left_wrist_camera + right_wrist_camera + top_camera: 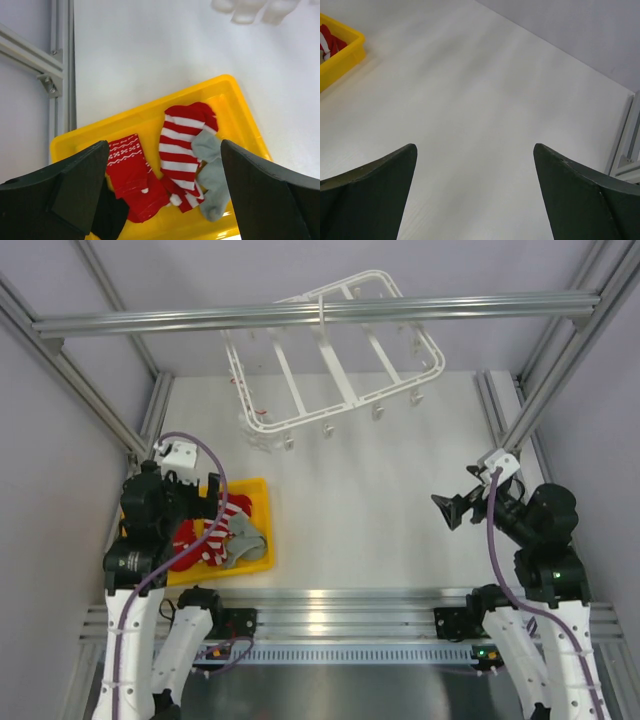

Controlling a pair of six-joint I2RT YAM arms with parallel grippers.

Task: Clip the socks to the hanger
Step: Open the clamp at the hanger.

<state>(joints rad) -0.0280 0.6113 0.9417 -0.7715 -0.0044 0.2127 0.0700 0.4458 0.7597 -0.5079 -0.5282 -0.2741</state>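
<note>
One hanger [335, 350], a white rectangular rack with rounded corners and several crossbars, hangs tilted at the far side of the table [380, 530]; its central hook meets the horizontal aluminium beam [150, 322] that crosses in front of it; at least four small clips dangle along its near edge, and none of them holds a sock.

One yellow tray [262, 487] sits on the table at the near left, well apart from the hanger; all the socks lie inside it. The left wrist view separates three: one red sock with white zigzag bands [131, 172] to the left; one red-and-white striped sock [181, 150] in the middle, touching it; one plain grey sock [212, 177] to the right, partly lying on the striped one. A dark shape beside the red sock, next to the left finger, is too unclear to name; the zigzag bands are a pattern, not lettering.

Two arms, one gripper each. The left gripper [165, 200] hovers above the tray with its jaws spread wide, the socks showing between the two dark fingers [75, 190]; it grips nothing and touches no sock that can be seen. The right gripper [452, 510] is over bare table at the right, far from the tray and the hanger; its jaws too are spread wide with only white tabletop between them.

Two purple cables run along the arms, one on each; the left cable [195, 440] loops above the tray's far-left corner.
</note>
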